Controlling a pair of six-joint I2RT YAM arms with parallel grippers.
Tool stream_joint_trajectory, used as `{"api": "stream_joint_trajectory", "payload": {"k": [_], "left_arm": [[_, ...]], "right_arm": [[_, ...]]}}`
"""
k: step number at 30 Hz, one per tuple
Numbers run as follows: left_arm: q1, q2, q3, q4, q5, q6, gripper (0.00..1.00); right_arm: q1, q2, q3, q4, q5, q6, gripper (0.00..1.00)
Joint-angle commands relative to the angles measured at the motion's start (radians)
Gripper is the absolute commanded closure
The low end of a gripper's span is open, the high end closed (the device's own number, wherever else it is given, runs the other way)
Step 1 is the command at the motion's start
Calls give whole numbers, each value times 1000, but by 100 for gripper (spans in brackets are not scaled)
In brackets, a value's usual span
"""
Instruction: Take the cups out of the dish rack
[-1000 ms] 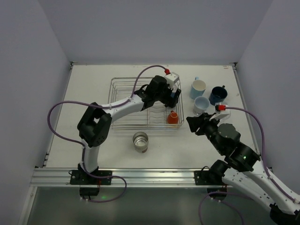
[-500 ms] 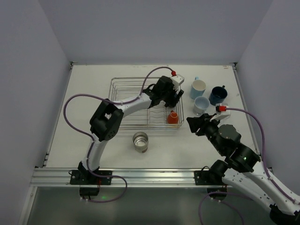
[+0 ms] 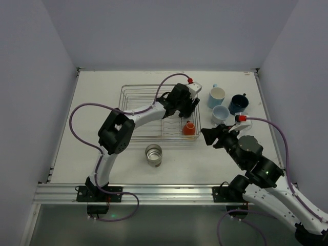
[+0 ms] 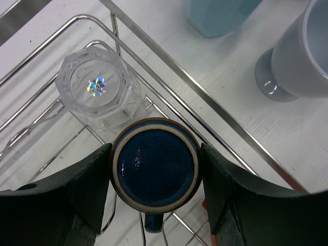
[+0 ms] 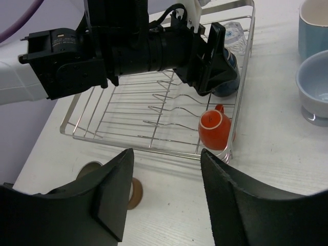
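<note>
Metallic grey-brown cup (image 3: 153,155) stands on the table nearest the bases, already unloaded. Right gripper (image 5: 165,159), jaws wide and empty, has stayed in place, facing the small orange cup (image 5: 215,128). That cup lies tilted in the near right corner of the dish rack (image 5: 133,110), mouth down. Left arm has shifted its elbow rightward and settled. Left gripper (image 3: 190,106) now clamps the small dark blue cup (image 4: 155,169) in the far right corner, just beside the clear glass (image 4: 97,89). Judgement: grasp made, lift pending. This cup is upside down, long axis vertical, mouth down, handle (image 4: 152,223) toward the wrist view's lower edge.
</note>
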Motion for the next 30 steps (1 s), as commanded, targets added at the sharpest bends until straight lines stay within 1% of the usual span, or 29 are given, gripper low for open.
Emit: {"api": "stream_joint_trajectory", "payload": {"k": [1, 4, 6, 8, 10, 11, 13, 15, 17, 18, 20, 21, 22, 23, 24, 27, 29, 30], "left_arm": [[-2, -163, -37, 37, -12, -1, 82], [-2, -264, -96, 80, -5, -34, 85], [-4, -307, -127, 95, 0, -48, 86], [-1, -367, -146, 97, 11, -76, 86], [-1, -428, -164, 137, 26, -117, 86], [-1, -452, -190, 144, 43, -133, 87], [-1, -521, -244, 180, 58, -183, 87], [1, -593, -287, 215, 66, -246, 88], [10, -642, -360, 259, 98, -300, 88], [16, -694, -388, 281, 113, -367, 89], [28, -743, -477, 344, 161, -433, 90], [33, -786, -504, 370, 178, -505, 90], [39, -805, -562, 394, 216, -539, 91], [44, -823, -589, 440, 233, -568, 91], [45, -857, -641, 465, 248, -628, 91], [56, -917, -728, 565, 296, -724, 92], [59, -952, -761, 609, 307, -757, 92], [61, -961, -788, 625, 311, -781, 92]], "right_arm": [[-3, 28, 21, 88, -45, 19, 41], [-3, 54, 10, 146, -108, 36, 32], [-1, 57, -21, 243, -149, 37, 28], [-3, 56, -47, 341, -203, 46, 27], [-3, 49, -62, 402, -223, 53, 27], [-3, 48, -78, 456, -240, 53, 28], [-3, 51, -84, 496, -260, 54, 28], [-1, 49, -88, 515, -277, 57, 32], [-3, 37, -102, 538, -281, 57, 36], [-4, 33, -107, 542, -281, 57, 36], [-3, 20, -121, 564, -295, 54, 37], [-3, 23, -121, 565, -306, 54, 37], [-3, 26, -116, 572, -318, 54, 37], [-4, 34, -116, 581, -332, 56, 37], [-3, 39, -116, 590, -343, 60, 37], [-6, 55, -115, 602, -346, 66, 37], [-9, 71, -111, 607, -352, 77, 37], [-9, 83, -110, 619, -385, 80, 38]]}}
